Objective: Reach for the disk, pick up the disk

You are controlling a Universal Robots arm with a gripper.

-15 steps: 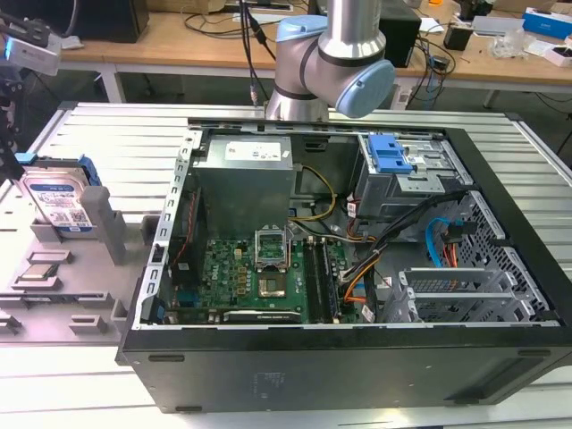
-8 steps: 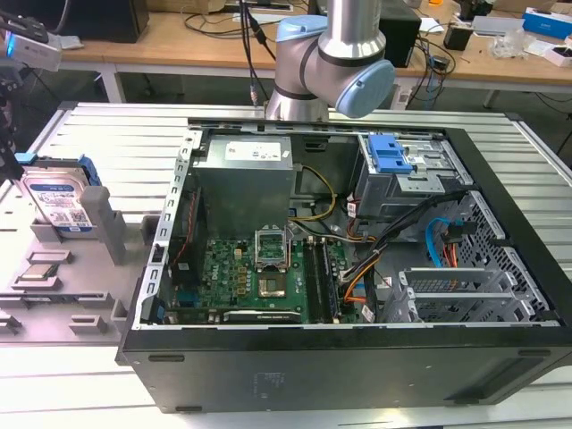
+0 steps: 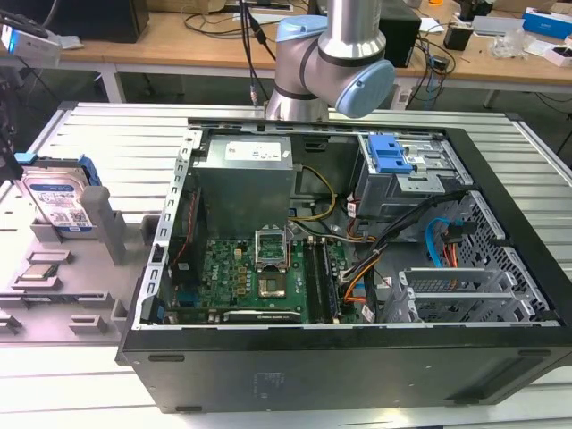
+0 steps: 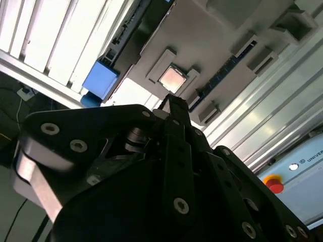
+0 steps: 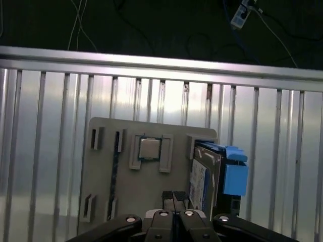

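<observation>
The disk point(image 3: 55, 202) stands on edge in a slot of the grey holder tray point(image 3: 54, 295), at the exterior view's left. Its white-and-blue label faces out and a blue bracket point(image 3: 87, 170) runs along its edge. In the first wrist view the disk point(image 5: 201, 181) and its bracket point(image 5: 233, 171) lie just beside my gripper point(image 5: 173, 196). The gripper hangs above the tray point(image 5: 106, 171) and is apart from the disk. Its fingertips point(image 5: 167, 196) are pressed together with nothing between them. The second wrist view shows the gripper point(image 4: 176, 108) and the blue bracket point(image 4: 101, 80) beyond it.
A small square processor chip point(image 5: 150, 148) sits in a pocket of the tray, next to the disk. The open computer case point(image 3: 340, 268) takes up the middle of the slatted aluminium table point(image 3: 116, 143). The arm's base point(image 3: 331, 63) stands behind the case.
</observation>
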